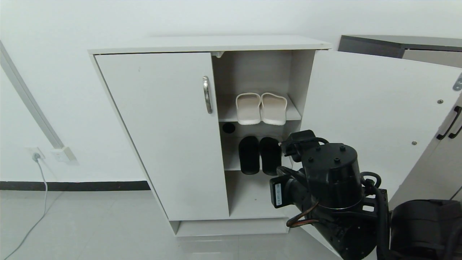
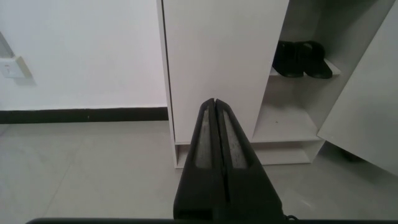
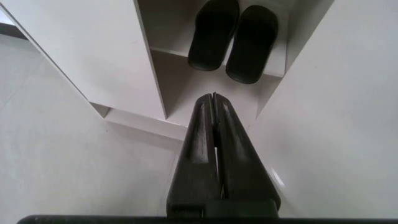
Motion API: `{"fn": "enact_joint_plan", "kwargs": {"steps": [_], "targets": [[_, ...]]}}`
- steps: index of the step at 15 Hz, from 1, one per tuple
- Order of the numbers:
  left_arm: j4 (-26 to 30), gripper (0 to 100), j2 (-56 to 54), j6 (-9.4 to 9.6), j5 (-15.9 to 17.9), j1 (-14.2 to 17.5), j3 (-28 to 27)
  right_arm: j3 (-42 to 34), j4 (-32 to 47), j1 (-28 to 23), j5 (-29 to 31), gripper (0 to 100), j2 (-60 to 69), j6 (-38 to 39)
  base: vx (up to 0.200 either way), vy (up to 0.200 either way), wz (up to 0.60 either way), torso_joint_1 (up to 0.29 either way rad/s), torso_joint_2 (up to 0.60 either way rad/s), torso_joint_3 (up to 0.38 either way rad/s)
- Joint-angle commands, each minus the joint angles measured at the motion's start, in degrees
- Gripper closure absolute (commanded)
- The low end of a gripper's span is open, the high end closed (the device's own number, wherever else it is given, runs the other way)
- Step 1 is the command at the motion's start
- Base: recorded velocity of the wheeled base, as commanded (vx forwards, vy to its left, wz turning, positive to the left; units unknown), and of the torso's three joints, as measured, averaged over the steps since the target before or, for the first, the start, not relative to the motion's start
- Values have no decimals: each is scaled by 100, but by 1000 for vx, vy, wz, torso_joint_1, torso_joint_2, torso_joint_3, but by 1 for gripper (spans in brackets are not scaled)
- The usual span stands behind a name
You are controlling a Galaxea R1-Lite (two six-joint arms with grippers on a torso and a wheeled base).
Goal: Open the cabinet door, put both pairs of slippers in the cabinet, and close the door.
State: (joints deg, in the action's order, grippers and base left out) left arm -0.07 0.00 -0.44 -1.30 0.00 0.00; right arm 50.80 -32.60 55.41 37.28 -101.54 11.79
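Both pairs in cabinet (image 1: 155,126), door (image 1: 361,119) open: beige slippers (image 1: 261,108) above black slippers (image 1: 260,155). Your left tool (image 2: 214,106), right tool (image 3: 214,99) pinched closed, empty, facing it.

Matt white cabinet (image 1: 158,137), shiny metal handle (image 1: 206,95)

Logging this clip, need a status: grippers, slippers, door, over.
Left gripper shut, empty. Right gripper shut, empty. White slippers on upper shelf, black slippers on shelf below. Right door open, not yet closed.

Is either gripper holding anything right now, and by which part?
Nothing is held: the left gripper and right gripper are both shut and empty. The black slippers lie on a shelf.
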Motion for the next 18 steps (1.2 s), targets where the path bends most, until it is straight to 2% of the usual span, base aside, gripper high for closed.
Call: {"fn": "enact_joint_plan", "kwargs": {"steps": [1, 9, 12, 18], "targets": [[-1, 100, 0, 0, -1, 0, 0, 0, -1, 5, -1, 100, -15, -1, 0, 0, 0, 0, 0, 0], [-1, 100, 0, 0, -1, 0, 0, 0, -1, 5, -10, 100, -33, -1, 0, 0, 0, 1, -20, -22], [-1, 100, 0, 0, -1, 0, 0, 0, -1, 5, -10, 100, -33, -1, 0, 0, 0, 15, -198, -321], [-1, 100, 0, 0, -1, 0, 0, 0, 8, 5, -1, 100, -24, -1, 0, 0, 0, 76, -505, -362]]}}
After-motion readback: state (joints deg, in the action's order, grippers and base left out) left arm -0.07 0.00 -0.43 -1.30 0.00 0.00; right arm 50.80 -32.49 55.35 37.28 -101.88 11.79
